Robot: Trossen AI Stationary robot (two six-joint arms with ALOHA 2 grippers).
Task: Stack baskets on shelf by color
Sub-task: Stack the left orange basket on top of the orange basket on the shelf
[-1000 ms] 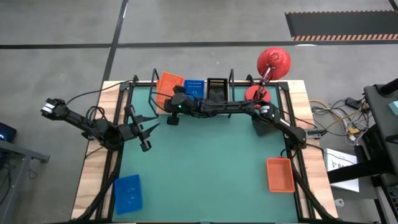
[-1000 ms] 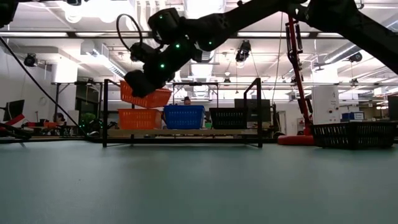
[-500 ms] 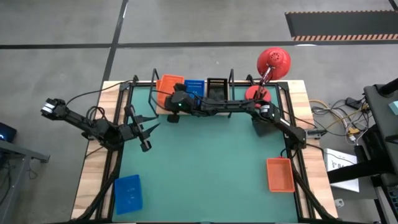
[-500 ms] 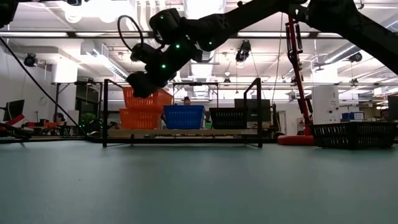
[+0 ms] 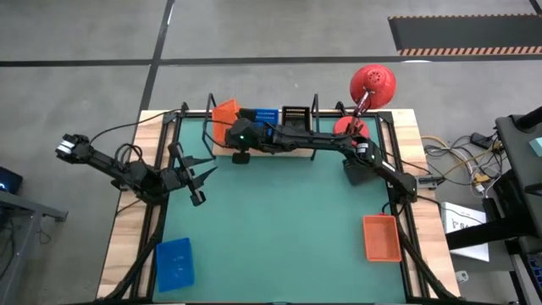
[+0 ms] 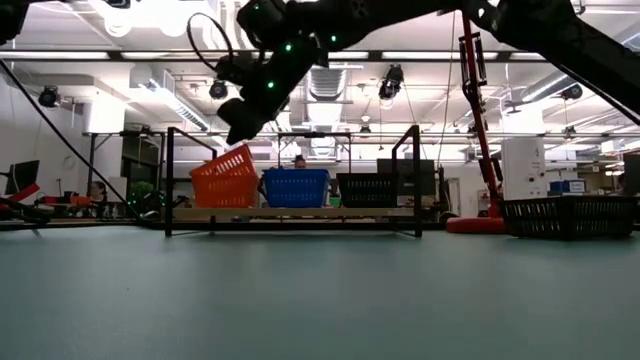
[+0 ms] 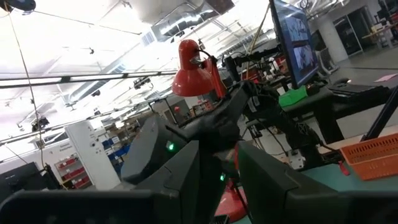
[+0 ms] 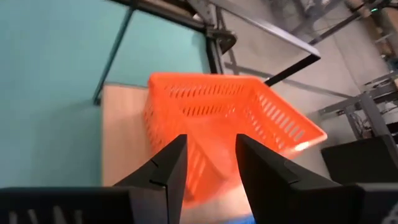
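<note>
The right hand is positioned over the left end of the shelf, directly above an orange basket. In the right wrist view, the two dark fingers are seen parted with a narrow gap, and nothing is gripped between them. Just beyond the fingertips, the orange basket is seen tilted, with its open side turned partly toward the hand. In the low view, the same basket is shown sitting askew at the shelf's left end, one top edge raised toward the hand above it. Whether a second orange basket lies under it cannot be told.

Beside the orange basket, toward the right arm's base, a blue basket is placed on the shelf, followed by a black basket. A further black basket is located on the bench near the red lamp. Another orange basket is located at the near right corner of the bench, and another blue basket at the near left corner, both well apart from the right hand.

The left hand is held above the left side of the bench, its fingertips close to the shelf's front left corner as seen from above. Its fingers are spread apart, and nothing is held.
</note>
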